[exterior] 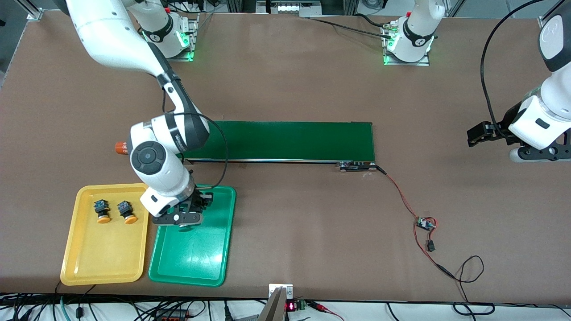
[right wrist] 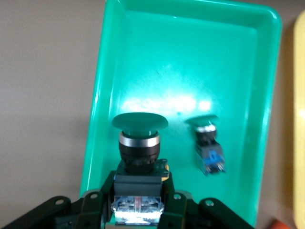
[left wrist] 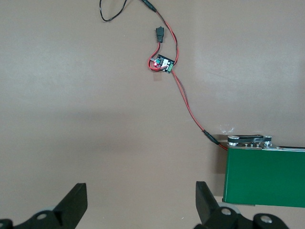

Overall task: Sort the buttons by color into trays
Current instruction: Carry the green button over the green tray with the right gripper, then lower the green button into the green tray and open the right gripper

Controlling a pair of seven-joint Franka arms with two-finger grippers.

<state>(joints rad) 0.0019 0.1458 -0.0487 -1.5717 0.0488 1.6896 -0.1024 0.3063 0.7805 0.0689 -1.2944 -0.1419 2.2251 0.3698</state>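
My right gripper [exterior: 201, 199] is shut on a green button [right wrist: 139, 143], gripping its dark body, cap pointing away from the wrist. It is over the conveyor-side end of the green tray [exterior: 192, 263], also seen in the right wrist view [right wrist: 248, 71]. My right gripper's [right wrist: 139, 183] jaws press the body from both sides. A second green button [right wrist: 208, 148] lies in that tray, hidden under the arm in the front view. Two yellow-orange buttons [exterior: 101, 211] [exterior: 127, 212] lie in the yellow tray [exterior: 102, 263]. My left gripper [exterior: 473, 137] [left wrist: 141, 202] waits open and empty over bare table.
The long dark-green conveyor belt [exterior: 285, 140] [left wrist: 267, 176] lies mid-table. An orange cylinder [exterior: 121, 148] lies at its end by the right arm. A small circuit board [exterior: 425, 224] [left wrist: 162, 63] with red and black wires lies toward the left arm's end.
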